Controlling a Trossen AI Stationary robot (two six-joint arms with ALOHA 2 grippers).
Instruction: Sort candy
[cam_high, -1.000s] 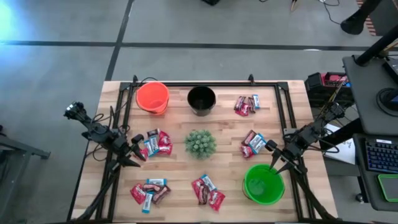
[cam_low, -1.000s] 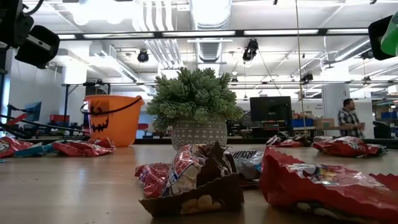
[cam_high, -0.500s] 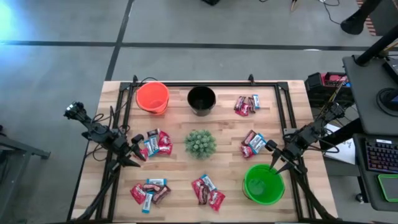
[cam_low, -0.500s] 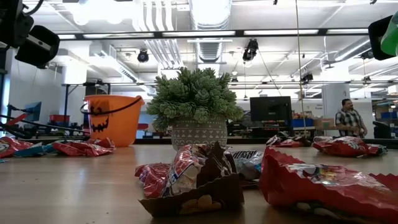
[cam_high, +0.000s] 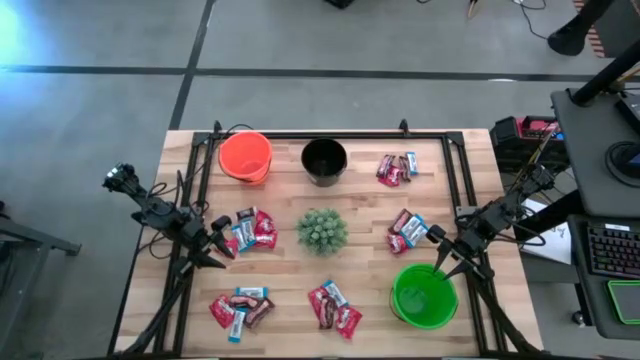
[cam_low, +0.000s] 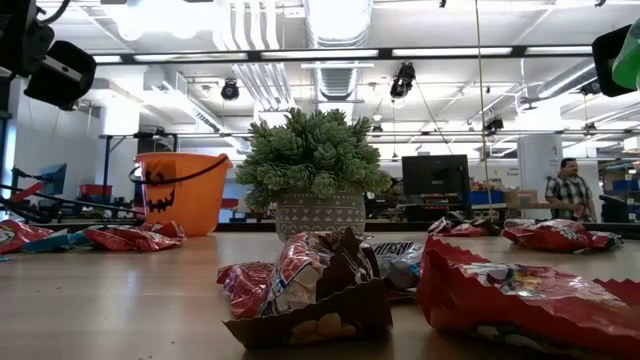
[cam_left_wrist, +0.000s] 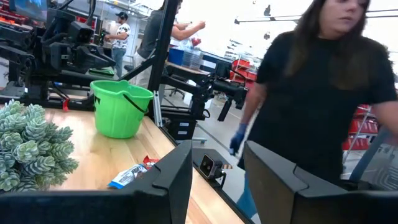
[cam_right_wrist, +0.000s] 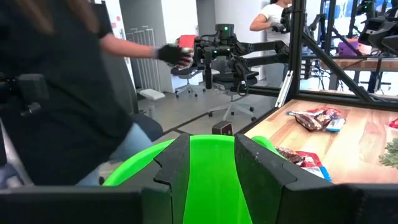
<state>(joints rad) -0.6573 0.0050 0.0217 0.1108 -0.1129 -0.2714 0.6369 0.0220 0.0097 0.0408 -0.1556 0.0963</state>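
Candy lies in several small heaps on the wooden table: far right (cam_high: 396, 168), right (cam_high: 407, 231), left (cam_high: 250, 230), near left (cam_high: 240, 307) and near middle (cam_high: 333, 308). The wrappers are red, light blue and dark brown. My left gripper (cam_high: 215, 250) (cam_left_wrist: 217, 149) stands open beside the left heap, nothing between its fingers. My right gripper (cam_high: 445, 260) (cam_right_wrist: 212, 140) hangs open over the far rim of the green bucket (cam_high: 424, 295), touching nothing.
An orange bucket (cam_high: 245, 157) and a black bucket (cam_high: 324, 161) stand at the far edge. A spiky green plant ball (cam_high: 322, 230) sits mid-table. A person in black (cam_left_wrist: 323, 93) stands close by the table's near edge; a gloved hand (cam_right_wrist: 174, 54) shows.
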